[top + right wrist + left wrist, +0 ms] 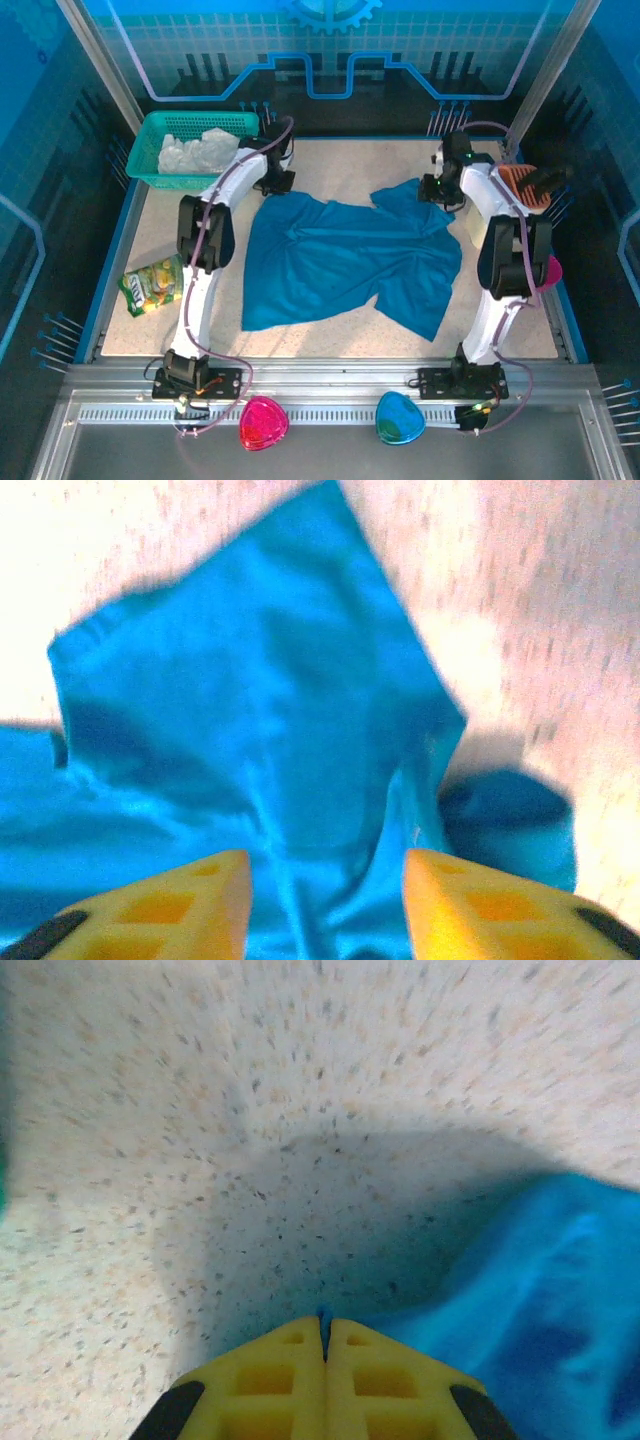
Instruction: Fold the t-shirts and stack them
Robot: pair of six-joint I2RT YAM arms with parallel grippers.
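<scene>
A teal-blue t-shirt (340, 260) lies rumpled across the middle of the speckled table (345, 160). My left gripper (275, 186) is at the shirt's far left corner. In the left wrist view it (323, 1322) is shut, with a sliver of the teal cloth (540, 1290) pinched between its yellow tips. My right gripper (430, 190) hangs over the far right sleeve. Its fingers (325, 865) stand open, and the teal cloth (250, 680) lies below and between them. Clear plastic (200, 150) sits bunched in the green mesh basket (160, 125).
The basket stands at the far left corner. A yellow-green snack packet (152, 285) lies near the left edge. An orange object (525, 185) and a pink one (551, 270) sit by the right arm. Pink (263, 422) and blue (400, 418) pieces rest on the front rail.
</scene>
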